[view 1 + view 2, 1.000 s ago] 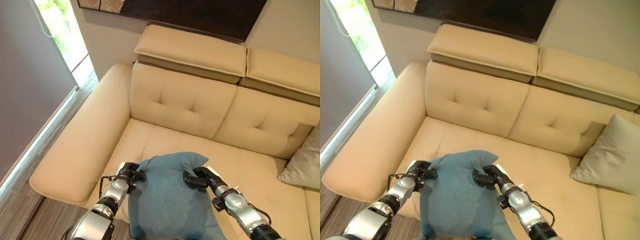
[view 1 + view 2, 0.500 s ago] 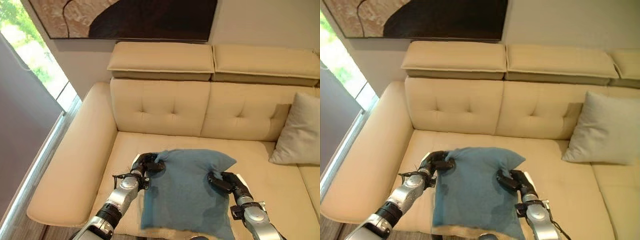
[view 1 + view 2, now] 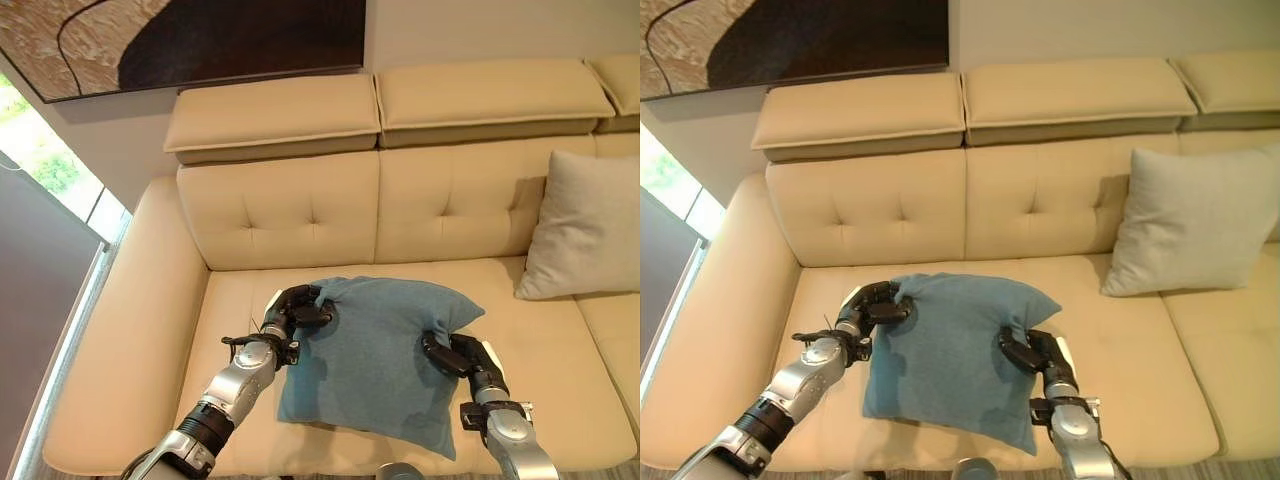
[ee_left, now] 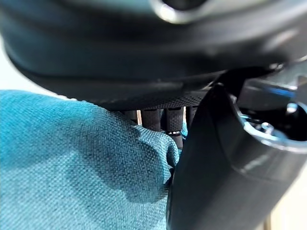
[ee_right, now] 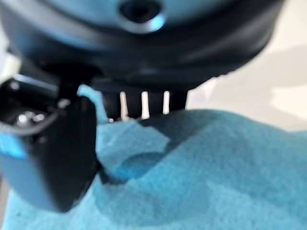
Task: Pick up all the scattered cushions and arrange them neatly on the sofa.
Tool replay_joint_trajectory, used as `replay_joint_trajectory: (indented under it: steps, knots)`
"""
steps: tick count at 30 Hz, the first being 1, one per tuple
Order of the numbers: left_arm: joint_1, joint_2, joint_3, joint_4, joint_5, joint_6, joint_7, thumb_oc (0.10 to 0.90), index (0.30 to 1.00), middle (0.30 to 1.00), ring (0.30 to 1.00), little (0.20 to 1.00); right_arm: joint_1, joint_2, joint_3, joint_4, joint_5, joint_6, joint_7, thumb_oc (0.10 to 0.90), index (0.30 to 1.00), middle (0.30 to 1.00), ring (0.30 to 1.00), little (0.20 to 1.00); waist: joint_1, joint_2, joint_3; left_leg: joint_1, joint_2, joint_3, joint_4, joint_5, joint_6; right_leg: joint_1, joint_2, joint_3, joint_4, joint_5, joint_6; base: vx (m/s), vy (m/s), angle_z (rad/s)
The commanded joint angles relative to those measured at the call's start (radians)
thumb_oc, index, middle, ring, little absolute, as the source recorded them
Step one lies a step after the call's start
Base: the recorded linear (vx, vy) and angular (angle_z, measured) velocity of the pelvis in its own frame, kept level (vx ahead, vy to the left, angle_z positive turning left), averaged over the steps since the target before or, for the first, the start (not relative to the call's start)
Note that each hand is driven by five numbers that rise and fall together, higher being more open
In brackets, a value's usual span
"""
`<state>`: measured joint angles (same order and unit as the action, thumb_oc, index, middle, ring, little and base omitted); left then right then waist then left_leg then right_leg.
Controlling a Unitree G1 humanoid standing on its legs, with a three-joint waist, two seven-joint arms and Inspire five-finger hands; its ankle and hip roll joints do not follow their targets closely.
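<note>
A blue cushion (image 3: 375,360) is held above the seat of the beige sofa (image 3: 300,210), near its left end. My left hand (image 3: 293,310) is shut on the cushion's far left corner, and in the left wrist view the blue cloth (image 4: 72,158) is pinched between thumb and fingers. At the cushion's right edge my right hand (image 3: 452,356) is shut on the fabric, with a fold of cloth (image 5: 129,143) caught by its thumb. A light grey cushion (image 3: 585,225) leans upright against the sofa back at the right.
The sofa's wide left armrest (image 3: 125,330) runs beside the blue cushion. A dark and tan picture (image 3: 180,40) hangs on the wall above the headrests. A window (image 3: 45,170) with a grey blind is at the far left. Bare seat lies between the two cushions.
The camera has swung right and tilted up, showing more of the sofa. Both hands have carried the blue cushion up and further over the seat, where it now hangs, still gripped.
</note>
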<state>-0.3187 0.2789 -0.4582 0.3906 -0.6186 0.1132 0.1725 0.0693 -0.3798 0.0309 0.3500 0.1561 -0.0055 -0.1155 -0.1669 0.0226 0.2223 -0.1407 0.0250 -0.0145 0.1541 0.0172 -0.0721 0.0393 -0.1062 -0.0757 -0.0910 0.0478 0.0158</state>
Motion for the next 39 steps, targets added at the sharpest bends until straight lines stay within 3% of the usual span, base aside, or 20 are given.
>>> replay_joint_trajectory:
  steps: [1,5,6,8,11,14,16,21,25,30,32,35,38,39]
  knots:
    - [-0.139,-0.047,0.106,-0.084,-0.108,-0.161,-0.033,0.400,0.300,0.300,0.300,0.300,-0.031,-0.046,-0.061,0.001,0.001,-0.028,-0.068,0.400,0.300,0.300,0.300,0.300,0.007,0.017,-0.053,-0.076,0.004,0.018,0.006,-0.036,0.019,0.049,0.043,-0.021,0.116,-0.210,0.047,0.09,0.146,-0.22]
    - [-0.123,-0.081,0.082,-0.081,-0.088,-0.168,-0.022,0.400,0.300,0.300,0.300,0.300,-0.020,-0.004,-0.046,-0.053,-0.021,-0.027,-0.060,0.400,0.300,0.300,0.300,0.300,-0.010,0.023,-0.087,-0.010,-0.021,0.002,-0.097,-0.036,0.046,0.041,0.018,0.013,0.152,-0.216,0.084,0.19,0.325,-0.48]
    - [-0.112,-0.090,0.066,-0.076,-0.070,-0.162,-0.020,0.400,0.300,0.300,0.300,0.300,0.009,0.024,-0.036,-0.101,-0.027,-0.025,-0.038,0.400,0.300,0.300,0.300,0.300,-0.030,0.019,-0.096,0.029,-0.030,0.024,-0.116,-0.051,0.077,0.005,-0.004,0.026,0.263,-0.238,0.102,0.24,0.389,-0.58]
    - [-0.097,-0.085,0.070,-0.090,-0.065,-0.161,-0.022,0.400,0.300,0.300,0.300,0.300,0.013,0.027,-0.027,-0.113,-0.041,-0.023,-0.029,0.400,0.300,0.300,0.300,0.300,-0.032,0.015,-0.087,0.039,-0.031,0.034,-0.116,-0.057,0.087,-0.033,-0.012,0.030,0.329,-0.237,0.107,0.10,0.292,-0.41]
    - [-0.049,-0.067,0.073,-0.106,-0.037,-0.158,-0.039,0.400,0.300,0.300,0.300,0.300,0.032,0.037,-0.009,-0.119,-0.085,-0.021,-0.006,0.400,0.300,0.300,0.300,0.300,-0.028,0.005,-0.051,0.054,-0.032,0.080,-0.120,-0.075,0.120,-0.147,-0.058,-0.005,0.514,-0.166,0.128,0.01,0.235,-0.64]
    - [-0.025,-0.040,0.093,-0.101,-0.024,-0.160,-0.044,0.400,0.300,0.300,0.300,0.300,0.030,0.050,-0.013,-0.107,-0.077,-0.022,-0.015,0.400,0.300,0.300,0.300,0.300,-0.010,0.009,-0.048,0.073,-0.019,0.107,-0.142,-0.092,0.117,-0.150,-0.124,-0.080,0.425,-0.132,0.128,0.05,0.022,-0.17]
    - [-0.012,-0.029,0.096,-0.107,-0.025,-0.163,-0.050,0.400,0.300,0.300,0.300,0.300,0.023,0.048,-0.013,-0.103,-0.072,-0.023,-0.019,0.400,0.300,0.300,0.300,0.300,-0.003,0.012,-0.039,0.070,-0.013,0.101,-0.133,-0.101,0.111,-0.157,-0.146,-0.093,0.344,-0.106,0.133,0.06,-0.044,-0.17]
    - [0.006,-0.002,0.126,-0.143,0.002,-0.179,-0.054,0.400,0.300,0.300,0.300,0.300,0.008,0.035,-0.029,-0.145,-0.089,-0.029,-0.043,0.400,0.300,0.300,0.300,0.300,0.005,-0.005,-0.054,0.062,-0.033,0.091,-0.118,-0.114,0.102,-0.117,-0.142,-0.071,0.191,-0.059,0.163,0.08,-0.072,-0.04]
    - [-0.008,0.010,0.133,-0.170,0.027,-0.195,-0.039,0.400,0.300,0.300,0.300,0.300,-0.065,0.018,-0.031,-0.200,-0.107,-0.045,-0.084,0.400,0.300,0.300,0.300,0.300,0.020,0.001,-0.074,0.050,-0.027,0.083,-0.144,-0.104,0.091,-0.108,-0.126,-0.081,0.130,-0.054,0.163,0.05,-0.101,0.01]
    - [-0.175,0.043,0.099,-0.158,0.123,-0.228,0.034,0.400,0.300,0.300,0.300,0.300,-0.297,-0.012,0.010,-0.172,-0.111,-0.091,-0.200,0.400,0.300,0.300,0.300,0.300,0.046,0.014,-0.054,-0.014,-0.018,0.055,-0.144,-0.082,0.077,-0.121,-0.109,-0.113,0.076,-0.047,0.153,-0.08,-0.076,0.15]
    - [-0.306,0.086,0.097,-0.170,0.154,-0.280,0.109,0.400,0.300,0.300,0.300,0.300,-0.497,-0.048,0.066,-0.162,-0.155,-0.109,-0.303,0.400,0.300,0.300,0.300,0.300,0.068,0.015,-0.029,-0.070,-0.011,0.047,-0.157,-0.054,0.066,-0.159,-0.097,-0.117,0.052,-0.031,0.146,-0.16,-0.060,0.17]
    - [-0.407,0.138,0.100,-0.156,0.186,-0.318,0.156,0.400,0.300,0.300,0.300,0.300,-0.631,-0.116,0.098,-0.167,-0.238,-0.116,-0.373,0.400,0.300,0.300,0.300,0.300,0.084,0.012,-0.012,-0.111,-0.007,0.041,-0.167,-0.030,0.057,-0.196,-0.090,-0.121,0.044,-0.023,0.143,-0.12,-0.040,0.03]
    - [-0.540,0.208,0.101,-0.129,0.248,-0.336,0.224,0.400,0.300,0.300,0.300,0.300,-0.774,-0.193,0.121,-0.161,-0.277,-0.110,-0.430,0.400,0.300,0.300,0.300,0.300,0.099,0.008,0.000,-0.152,-0.001,0.035,-0.181,-0.005,0.046,-0.236,-0.081,-0.125,0.037,-0.015,0.136,-0.07,-0.055,0.09]
    - [-0.652,0.301,0.083,-0.082,0.387,-0.322,0.265,0.400,0.300,0.300,0.300,0.300,-0.865,-0.245,0.148,-0.133,-0.287,-0.118,-0.453,0.400,0.300,0.300,0.300,0.300,0.106,0.003,0.008,-0.168,0.004,0.033,-0.186,0.001,0.036,-0.253,-0.075,-0.125,0.037,-0.016,0.134,-0.08,-0.061,0.14]
